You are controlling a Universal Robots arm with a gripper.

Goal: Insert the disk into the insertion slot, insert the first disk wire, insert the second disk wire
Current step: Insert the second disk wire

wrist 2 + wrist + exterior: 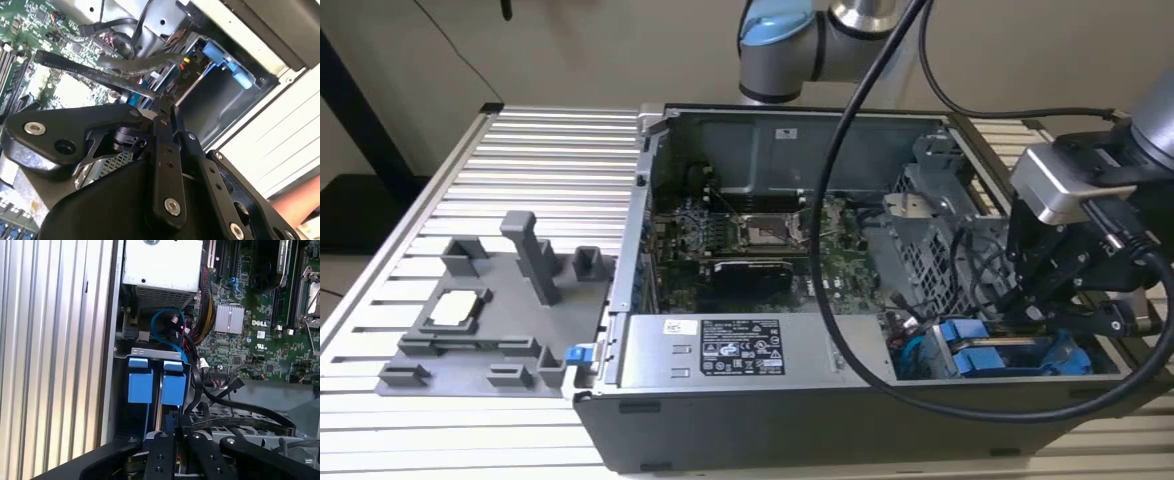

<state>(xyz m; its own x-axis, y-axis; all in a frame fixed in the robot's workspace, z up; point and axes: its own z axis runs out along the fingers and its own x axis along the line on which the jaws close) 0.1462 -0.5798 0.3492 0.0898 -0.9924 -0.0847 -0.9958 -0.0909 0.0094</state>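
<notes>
My gripper (1027, 312) reaches down into the near right corner of the open computer case, over the insertion slot (1014, 362). The disk's blue carrier tabs (140, 380) stand side by side in that bay, also seen in the exterior view (971, 346); the disk's metal body is hidden. In both wrist views the black fingers converge at the gripper (160, 104) (168, 428) and look shut on the end of a flat black disk wire (90, 72). That wire (197, 390) curves from the fingertips across the green motherboard.
A silver labelled power-supply box (740, 350) sits at the case's front, with the motherboard (734, 240) behind it. A perforated grey cage (921, 235) stands beside my gripper. A grey fixture plate (480, 320) lies on the ribbed table (520, 160). A hand (295, 202) shows nearby.
</notes>
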